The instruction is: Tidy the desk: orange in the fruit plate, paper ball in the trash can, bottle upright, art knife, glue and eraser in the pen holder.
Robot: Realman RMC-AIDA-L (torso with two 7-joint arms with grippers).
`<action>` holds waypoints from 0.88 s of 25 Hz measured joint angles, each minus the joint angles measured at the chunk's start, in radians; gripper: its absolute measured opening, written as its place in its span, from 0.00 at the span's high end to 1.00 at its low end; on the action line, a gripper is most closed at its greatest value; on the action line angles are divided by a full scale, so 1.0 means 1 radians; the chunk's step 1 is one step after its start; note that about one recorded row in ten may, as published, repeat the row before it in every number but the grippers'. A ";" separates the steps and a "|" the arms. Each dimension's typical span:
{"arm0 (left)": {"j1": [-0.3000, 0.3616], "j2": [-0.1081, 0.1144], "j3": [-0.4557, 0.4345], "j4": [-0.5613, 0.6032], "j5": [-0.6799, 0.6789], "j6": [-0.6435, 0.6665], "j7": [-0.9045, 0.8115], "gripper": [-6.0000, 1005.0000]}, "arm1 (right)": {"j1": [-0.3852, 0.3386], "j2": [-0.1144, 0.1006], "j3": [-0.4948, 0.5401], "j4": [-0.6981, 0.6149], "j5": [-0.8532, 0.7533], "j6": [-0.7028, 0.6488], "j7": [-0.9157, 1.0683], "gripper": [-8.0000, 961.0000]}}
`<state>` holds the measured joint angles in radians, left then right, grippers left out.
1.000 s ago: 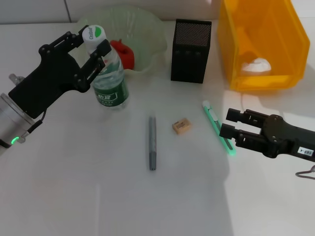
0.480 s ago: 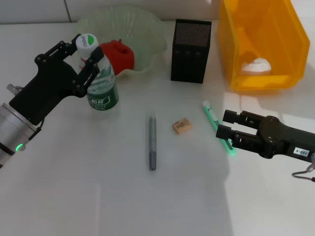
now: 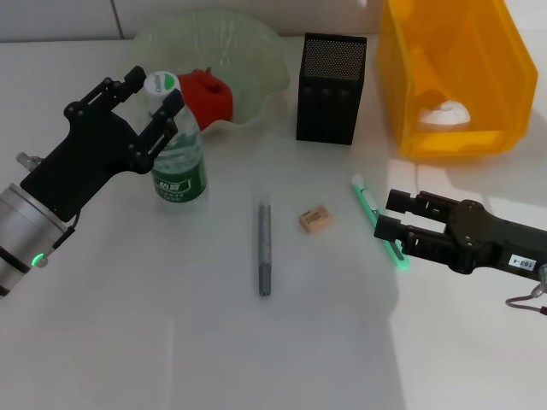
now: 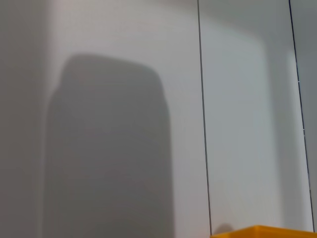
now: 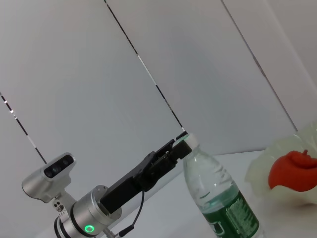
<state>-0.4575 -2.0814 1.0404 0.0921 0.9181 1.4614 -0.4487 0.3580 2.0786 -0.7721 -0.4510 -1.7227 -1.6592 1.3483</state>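
eraser (image 3: pixel 314 219), pen holder (image 3: pixel 332 89), upright bottle (image 3: pixel 177 154)

White tabletop (image 3: pixel 171 342), grey panelled wall (image 4: pixel 124 99) with dark vertical seams.

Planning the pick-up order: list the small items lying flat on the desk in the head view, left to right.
Grey pen → eraser → green art knife, its near end under the right gripper.
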 joint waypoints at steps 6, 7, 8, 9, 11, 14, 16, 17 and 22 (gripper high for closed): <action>0.002 0.000 -0.001 -0.001 -0.003 0.016 -0.006 0.33 | -0.001 0.000 -0.002 0.000 0.000 0.004 0.000 0.26; 0.005 0.000 -0.002 -0.001 -0.011 0.037 -0.007 0.32 | -0.001 0.000 -0.002 0.000 0.000 0.005 0.000 0.26; 0.008 0.000 -0.003 -0.001 -0.018 0.052 -0.008 0.31 | -0.001 0.000 -0.001 0.000 0.001 0.004 0.000 0.26; 0.028 0.001 -0.004 0.002 -0.059 0.155 -0.014 0.30 | -0.003 0.000 0.002 0.000 0.004 0.001 0.000 0.26; 0.038 0.004 -0.004 0.010 -0.074 0.203 -0.028 0.28 | -0.004 0.000 0.004 -0.002 0.005 -0.001 0.001 0.26; 0.089 0.023 0.007 0.125 -0.078 0.321 -0.231 0.25 | -0.008 -0.003 0.014 -0.009 0.008 -0.017 0.007 0.27; 0.099 0.032 0.018 0.169 -0.056 0.323 -0.280 0.23 | -0.008 -0.004 0.020 -0.010 0.008 -0.024 0.007 0.27; 0.108 0.050 0.037 0.227 -0.003 0.323 -0.352 0.22 | -0.009 -0.006 0.029 -0.010 0.008 -0.031 0.007 0.27; 0.080 0.139 0.060 0.389 0.327 0.328 -0.636 0.23 | -0.022 -0.025 0.051 -0.026 0.004 -0.057 0.007 0.26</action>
<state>-0.3771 -1.9423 1.1004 0.4813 1.2449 1.7892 -1.0844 0.3365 2.0533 -0.7207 -0.4769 -1.7191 -1.7160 1.3548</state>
